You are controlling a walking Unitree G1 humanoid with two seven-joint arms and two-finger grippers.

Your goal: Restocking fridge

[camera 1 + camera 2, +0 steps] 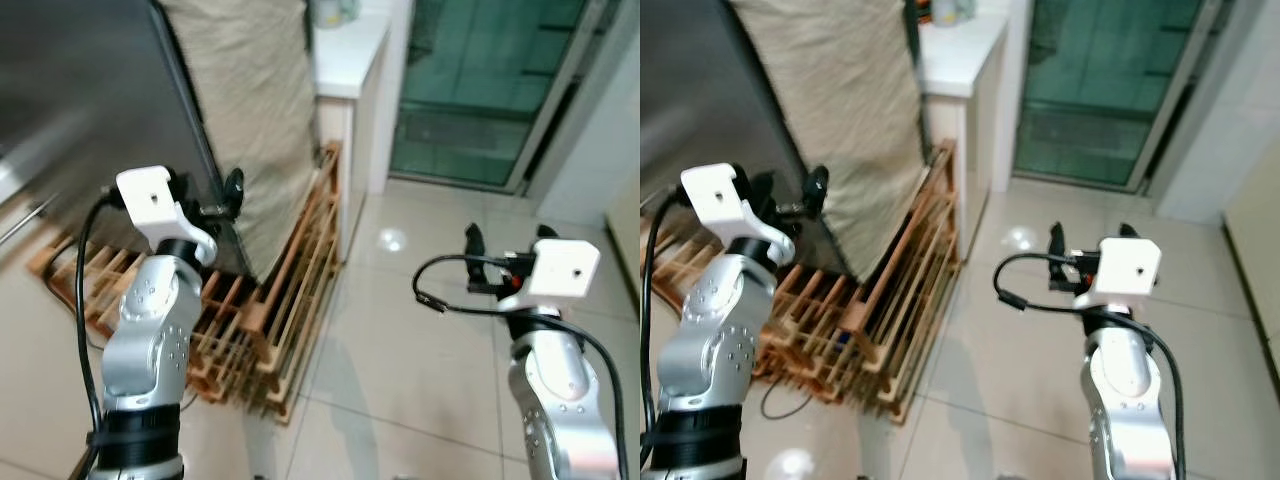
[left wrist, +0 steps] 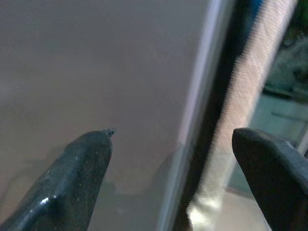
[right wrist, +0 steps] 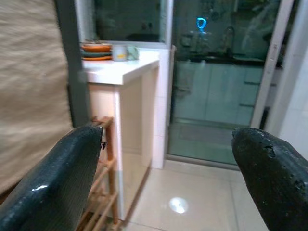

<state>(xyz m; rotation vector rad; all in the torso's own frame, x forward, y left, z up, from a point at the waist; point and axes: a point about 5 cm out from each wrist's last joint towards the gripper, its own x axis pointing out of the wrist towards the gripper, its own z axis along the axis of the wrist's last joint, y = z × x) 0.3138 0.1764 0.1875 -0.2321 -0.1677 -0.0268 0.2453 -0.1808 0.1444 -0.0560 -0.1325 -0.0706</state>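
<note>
Beside the fridge door at ten o'clock, the left gripper hovered with fingers apart, seemingly ready to pull it, while the right gripper waited empty and apart.

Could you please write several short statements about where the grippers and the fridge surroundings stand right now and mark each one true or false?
1. The left gripper is raised close to the fridge edge, fingers open. True.
2. The right gripper is shut on a bottle. False: it is open and holds nothing, out over the tiled floor.
3. Wooden racks lean beside the fridge on the floor. True.
4. A beige cloth hangs between the fridge and the white counter. True.
5. The white counter is bare. False: the right wrist view shows stacked plates and cups on it.
</note>
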